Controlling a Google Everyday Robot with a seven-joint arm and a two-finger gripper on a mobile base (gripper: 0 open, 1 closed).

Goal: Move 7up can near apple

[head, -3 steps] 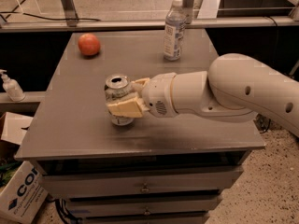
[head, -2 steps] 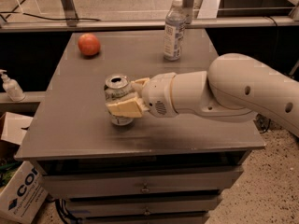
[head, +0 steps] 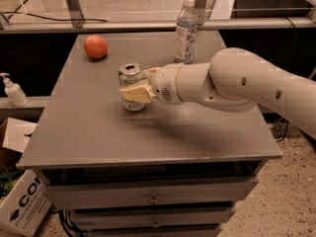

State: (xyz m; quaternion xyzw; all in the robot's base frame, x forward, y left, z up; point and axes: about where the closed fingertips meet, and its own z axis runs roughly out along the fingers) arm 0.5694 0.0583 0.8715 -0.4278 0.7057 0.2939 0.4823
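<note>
gripper [head: 136, 88] sits mid-table, a bit left of centre, jaws closed round the 7up can [head: 128, 78] w/ one tan finger [head: 132, 94] laid across the can's near side at abt mid-height. the other finger is hidden behind the can. arm [head: 237, 80] reaches in from the right, low over the table [head: 98, 132]. can stands upright, pull-tab top showing. whether its base rests on the table or is lifted a hair i can't tell from this angle. apple [head: 96, 47] is at the far left of the table, well apart from the can, nothing btwn them. plastic bottle [head: 185, 31] stands at the far side, right of centre, near the arm's wrist (worth minding on any swing).

handling, as a judgement: thin metal can, light if empty, heavier and sloshy if full. walls are stiff enough for a side pinch but would dent under a hard squeeze, and the skin is smooth, so prob slippery. a mid-body grip across the width, as now, looks the right spot. too high near the rim and it could tip, too low and the fingers scrape the table. next move calls for a carry to the far left, then setting it down just beside the apple w/o nudging it, since the round fruit would roll.
</note>
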